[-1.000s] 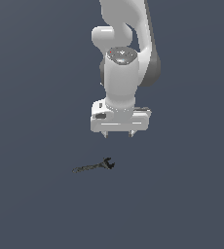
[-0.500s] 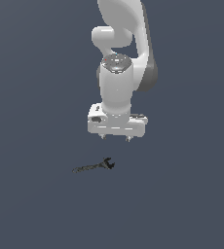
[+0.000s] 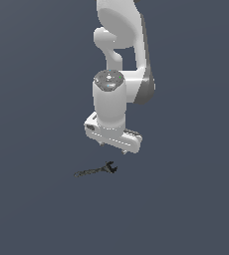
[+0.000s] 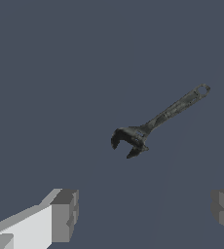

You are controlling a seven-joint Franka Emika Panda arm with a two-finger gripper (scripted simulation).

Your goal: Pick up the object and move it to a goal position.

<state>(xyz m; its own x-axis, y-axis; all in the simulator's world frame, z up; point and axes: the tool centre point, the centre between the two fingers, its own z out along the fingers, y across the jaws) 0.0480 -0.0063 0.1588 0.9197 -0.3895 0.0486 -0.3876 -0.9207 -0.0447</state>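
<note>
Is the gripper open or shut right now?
Open: the gripper shows its two fingers set wide apart, nothing between them; the wrench lies beyond.

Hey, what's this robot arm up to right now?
A white simulated arm is going after a small dark wrench lying flat on the grey floor. Its gripper hangs above the wrench, jaws spread wide and empty. The wrist view shows the wrench ahead of the two fingertips, untouched. Nothing is lifted yet.

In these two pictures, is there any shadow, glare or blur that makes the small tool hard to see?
Exterior view: flat, even light, no clear cast shadow; the wrench is tiny, dark and low in contrast against the grey floor. Wrist view: sharp, without glare; the forked end and the hole in the handle show clearly, with the open gripper in front.
</note>
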